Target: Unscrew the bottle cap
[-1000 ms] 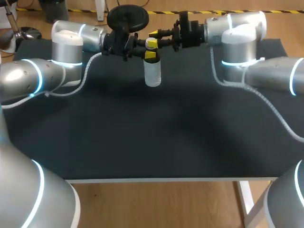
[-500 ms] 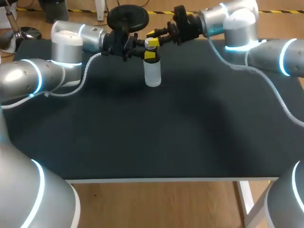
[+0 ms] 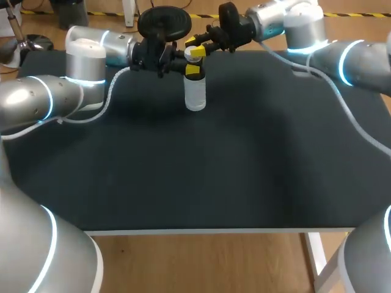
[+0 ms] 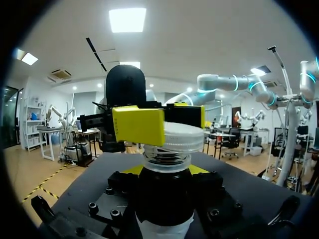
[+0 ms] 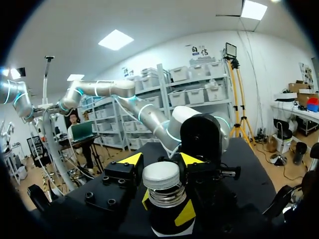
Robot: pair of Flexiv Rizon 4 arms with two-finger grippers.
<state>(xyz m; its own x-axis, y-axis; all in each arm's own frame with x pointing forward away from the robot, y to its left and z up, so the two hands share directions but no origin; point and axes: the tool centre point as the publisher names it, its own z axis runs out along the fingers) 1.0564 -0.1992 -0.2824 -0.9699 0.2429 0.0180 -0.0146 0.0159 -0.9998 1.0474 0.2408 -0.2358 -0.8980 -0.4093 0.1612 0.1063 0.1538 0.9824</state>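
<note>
A clear plastic bottle (image 3: 195, 93) stands upright near the far edge of the black table (image 3: 214, 165). My left gripper (image 3: 193, 69) comes in from the left and is shut on the bottle's neck, its yellow tips on either side. In the left wrist view the bottle's neck (image 4: 167, 160) shows bare threads under the white cap (image 4: 182, 137). My right gripper (image 3: 195, 52) reaches in from the right and is shut on the cap (image 5: 161, 174), which sits between its yellow fingertips (image 5: 130, 160). The threaded neck (image 5: 162, 196) shows below the cap.
Both arms lie along the table's far edge. A white cable (image 3: 360, 146) from the right arm hangs over the table's right side, and another cable (image 3: 110, 97) loops by the left arm. The table's front edge (image 3: 195, 231) is far from the bottle.
The right arm has swung up and leftward and its wrist has turned, with the gripper staying on the cap. The bottle and left gripper have barely moved.
</note>
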